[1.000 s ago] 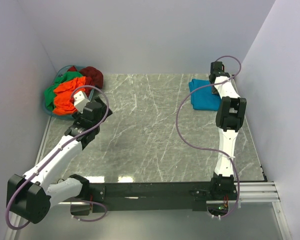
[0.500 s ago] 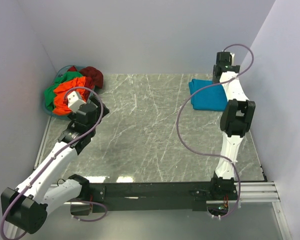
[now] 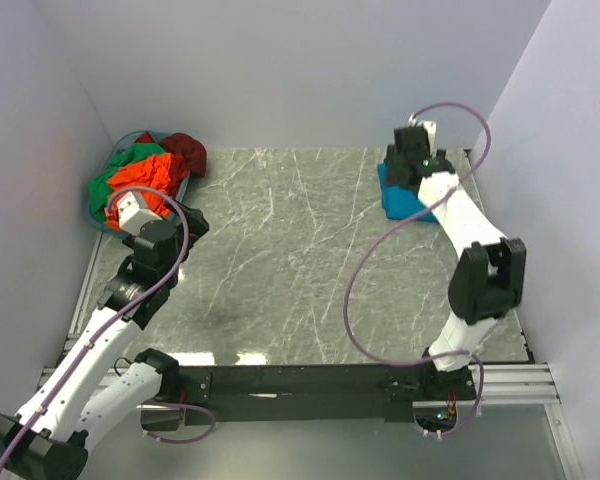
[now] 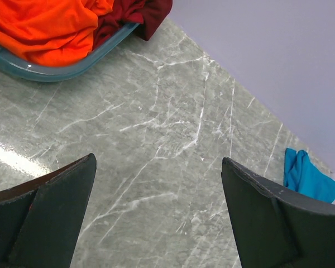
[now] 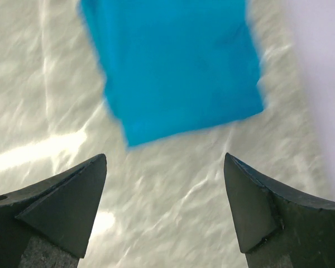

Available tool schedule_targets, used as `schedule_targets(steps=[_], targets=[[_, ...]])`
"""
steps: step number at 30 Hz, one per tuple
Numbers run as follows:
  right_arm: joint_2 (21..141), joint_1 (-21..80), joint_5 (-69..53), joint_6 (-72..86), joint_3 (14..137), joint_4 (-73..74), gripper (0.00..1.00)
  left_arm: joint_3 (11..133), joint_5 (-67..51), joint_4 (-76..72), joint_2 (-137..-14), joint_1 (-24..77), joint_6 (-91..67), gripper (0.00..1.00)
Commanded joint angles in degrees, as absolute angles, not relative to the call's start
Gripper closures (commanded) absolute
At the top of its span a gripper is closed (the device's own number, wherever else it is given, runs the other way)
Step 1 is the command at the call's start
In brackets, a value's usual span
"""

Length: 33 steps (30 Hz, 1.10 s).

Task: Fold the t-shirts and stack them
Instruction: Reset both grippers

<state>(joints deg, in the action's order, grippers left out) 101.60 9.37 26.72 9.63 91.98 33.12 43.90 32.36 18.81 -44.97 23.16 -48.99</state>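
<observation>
The left tool [image 4: 157, 167] is spread wide, gripping nothing, its dark wedge-shaped fingers over the counter [image 4: 173, 106], a glossy grey-green marble with white veins. Beyond it, in the far left corner, sits the round basket [image 4: 56, 70] with a smooth teal rim. It is heaped with crumpled soft tees: the orange t-shirt [image 4: 44, 25] on top, the dark red t-shirt [image 4: 139, 14] spilling over the rim, and the green t-shirt [image 3: 110, 180] on the heap's left. The right tool [image 5: 164, 162] is likewise spread. It hangs over the far right corner, where the teal-blue t-shirt [image 5: 173, 67] lies folded into a flat rectangle.
</observation>
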Motion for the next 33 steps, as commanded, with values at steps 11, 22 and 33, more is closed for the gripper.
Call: schedule_targets(steps=[11, 22, 33], targets=[[64.6, 13.4, 14.1, 22.2, 54.3, 24.1, 0.07, 44.5, 29.3, 24.7, -42.4, 23.1, -51.4, 0.01], [47.9, 13.5, 9.4, 23.5, 41.3, 19.9, 0.05, 43.5, 27.9, 25.4, -38.2, 23.1, -52.6, 0.01], [50.2, 13.5, 8.4, 24.3, 42.9, 21.4, 0.05, 43.2, 28.4, 26.9, -37.4, 23.1, -53.7, 0.00]])
